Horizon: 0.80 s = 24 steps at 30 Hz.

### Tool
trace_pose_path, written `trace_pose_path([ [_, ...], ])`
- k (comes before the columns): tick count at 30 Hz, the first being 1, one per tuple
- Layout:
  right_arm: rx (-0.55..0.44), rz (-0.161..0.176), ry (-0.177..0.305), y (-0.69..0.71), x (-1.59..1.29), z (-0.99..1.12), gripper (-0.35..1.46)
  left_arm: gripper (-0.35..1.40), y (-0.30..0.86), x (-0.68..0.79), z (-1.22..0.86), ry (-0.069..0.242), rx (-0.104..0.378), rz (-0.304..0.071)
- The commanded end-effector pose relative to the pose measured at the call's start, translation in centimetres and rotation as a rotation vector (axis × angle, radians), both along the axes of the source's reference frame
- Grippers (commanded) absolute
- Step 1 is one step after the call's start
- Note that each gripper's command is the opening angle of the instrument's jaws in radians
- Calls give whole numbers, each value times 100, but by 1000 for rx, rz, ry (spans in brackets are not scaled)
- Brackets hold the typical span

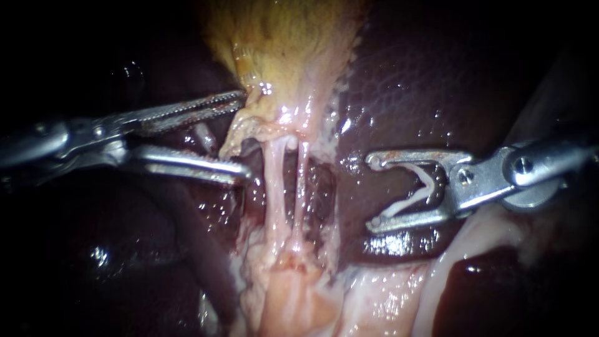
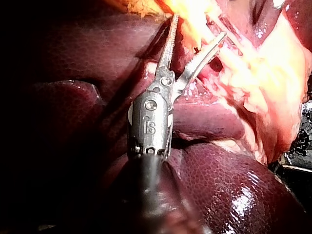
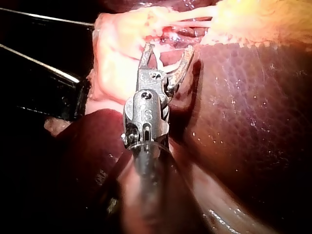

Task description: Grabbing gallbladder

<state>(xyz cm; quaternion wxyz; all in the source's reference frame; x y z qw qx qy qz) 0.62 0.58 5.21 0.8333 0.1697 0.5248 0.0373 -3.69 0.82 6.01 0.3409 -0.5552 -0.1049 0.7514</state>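
Left instrument [image 1: 244, 134] jaws apart at gallbladder [image 1: 287, 56] lower edge, gripping nothing. Right instrument [image 1: 372, 192] jaws wide over liver [image 1: 424, 81], holding a white clip [image 1: 405, 203], near tubes [image 1: 274, 181].

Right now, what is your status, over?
Left instrument open at gallbladder edge, not gripping. Right instrument holds a clip over liver. Nothing blocking.

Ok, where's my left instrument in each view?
Endoscope view: left instrument enters from the left, open, beside the lower edge of the gallbladder.
Left wrist view: left instrument central, its tips near the gallbladder.
Right wrist view: not in it.
Shared landmark: the yellow gallbladder.
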Motion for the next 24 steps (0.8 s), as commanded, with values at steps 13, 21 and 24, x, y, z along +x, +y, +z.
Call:
trace_pose_path([
  [13,0,0,0,0,0,0,50,-35,6,14,-8,14,53,-18],
  [21,0,0,0,0,-1,0,50,-35,6,20,-12,22,103,-33],
  [24,0,0,0,0,-1,0,50,-35,8,24,-24,19,113,-35],
])
